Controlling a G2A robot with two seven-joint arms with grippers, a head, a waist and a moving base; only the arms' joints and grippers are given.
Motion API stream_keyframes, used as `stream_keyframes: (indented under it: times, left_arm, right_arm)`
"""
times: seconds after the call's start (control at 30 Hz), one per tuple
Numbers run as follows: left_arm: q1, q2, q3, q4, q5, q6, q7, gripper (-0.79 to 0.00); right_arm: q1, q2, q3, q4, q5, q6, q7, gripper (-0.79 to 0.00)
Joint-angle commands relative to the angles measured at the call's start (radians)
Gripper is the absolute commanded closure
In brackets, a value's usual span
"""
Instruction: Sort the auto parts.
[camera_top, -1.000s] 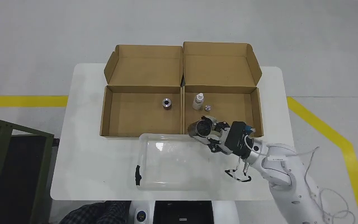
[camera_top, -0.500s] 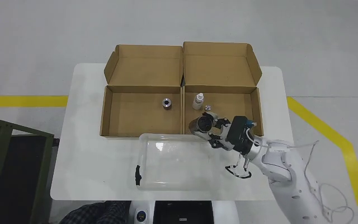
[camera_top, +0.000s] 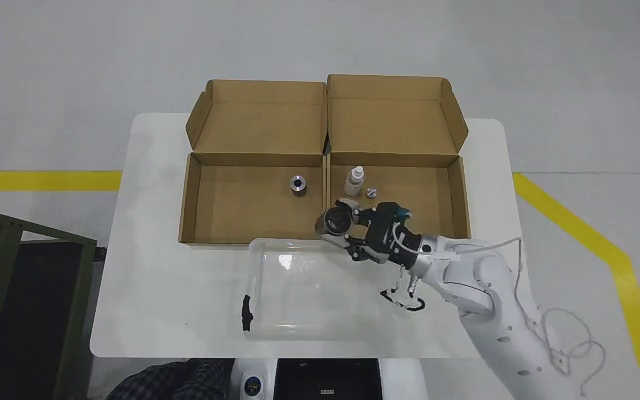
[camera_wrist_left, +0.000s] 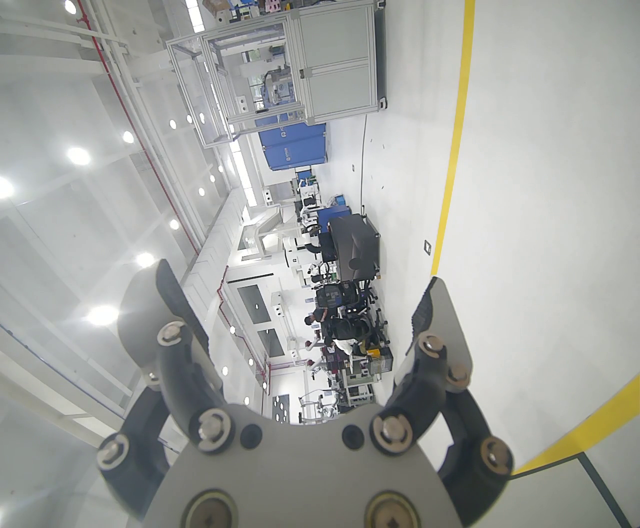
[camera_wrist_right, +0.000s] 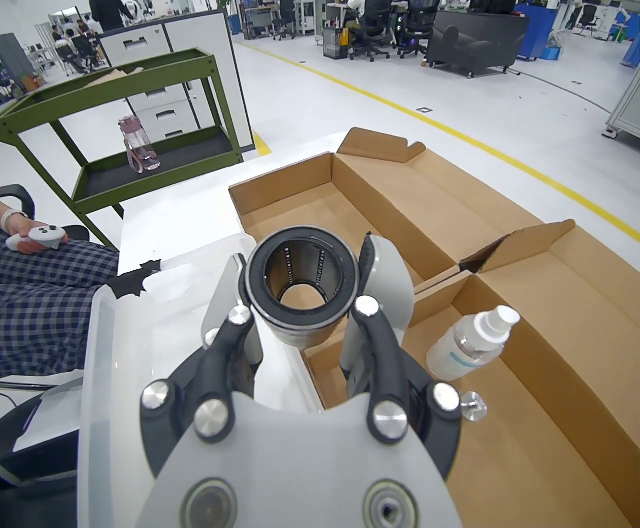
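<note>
Cardboard boxes, two in number, are standing open side by side on the white surface (camera_top: 150, 250). The left box (camera_top: 240, 205) is holding one small metal bushing (camera_top: 298, 183). The right box (camera_top: 420, 195) is holding one white bottle (camera_top: 354, 181) and one small metal knob (camera_top: 371, 191) just beside it. One clear plastic bin (camera_top: 300, 295) is lying in front of them. The right hand (camera_wrist_right: 306, 280) is gripping one cylindrical bearing (camera_top: 332, 222) over the near wall where the two boxes meet. The left hand (camera_wrist_left: 300, 290) is holding its fingers apart, gripping nothing.
</note>
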Motion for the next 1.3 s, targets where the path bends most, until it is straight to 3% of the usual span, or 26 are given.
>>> stream_keyframes:
  times: [0.0,0.63,1.2,1.27]
  left_arm:
    - [0.0,0.0,0.0,0.0,0.0,0.0,0.0,-0.785]
    - [0.0,0.0,0.0,0.0,0.0,0.0,0.0,-0.785]
    - [0.0,0.0,0.0,0.0,0.0,0.0,0.0,-0.785]
    - [0.0,0.0,0.0,0.0,0.0,0.0,0.0,-0.785]
  right_arm:
    - [0.037,-0.007,-0.037,0.017,-0.013,0.021,0.014,0.0]
    - [0.301,-0.082,-0.289,0.231,-0.134,0.201,0.106,0.0]
    - [0.395,-0.134,-0.397,0.382,-0.197,0.247,0.149,0.0]
    - [0.4,-0.139,-0.406,0.394,-0.204,0.25,0.151,-0.058]
